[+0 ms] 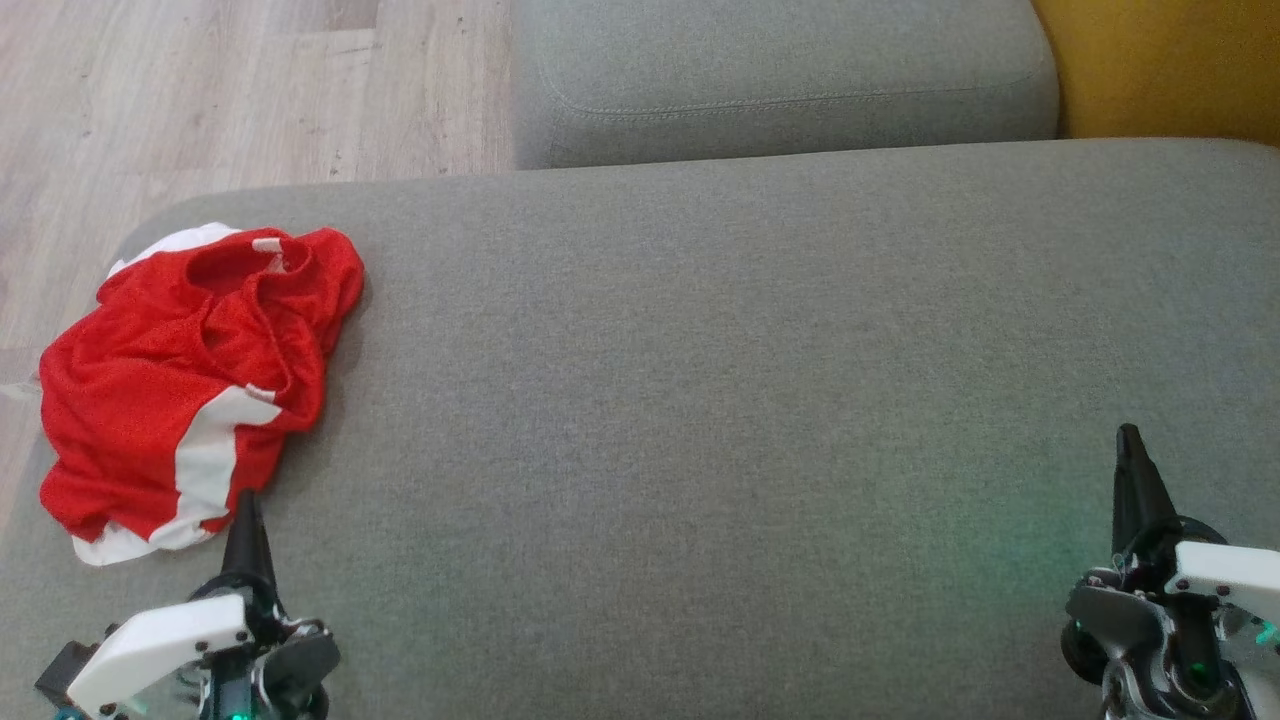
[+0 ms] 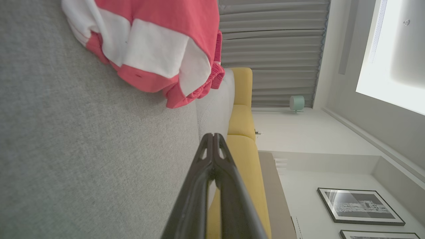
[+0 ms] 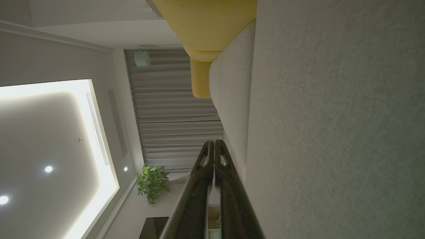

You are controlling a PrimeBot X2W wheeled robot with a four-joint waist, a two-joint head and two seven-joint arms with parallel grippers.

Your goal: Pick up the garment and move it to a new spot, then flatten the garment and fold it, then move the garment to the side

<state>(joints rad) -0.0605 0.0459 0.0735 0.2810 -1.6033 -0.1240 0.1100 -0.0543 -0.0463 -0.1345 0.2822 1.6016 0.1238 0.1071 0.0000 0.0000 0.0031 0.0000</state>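
The left end effector (image 1: 247, 512) and the right end effector (image 1: 1131, 448) are seen closed and empty, both pointed forward.

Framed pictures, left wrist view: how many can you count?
2: one framed picture at lower right, a second picture cut by the bottom edge; others may be hidden.

Head view down onto grey seat (image 1: 700, 350); wrist views sideways, low over it; left shares garment (image 1: 170, 400).
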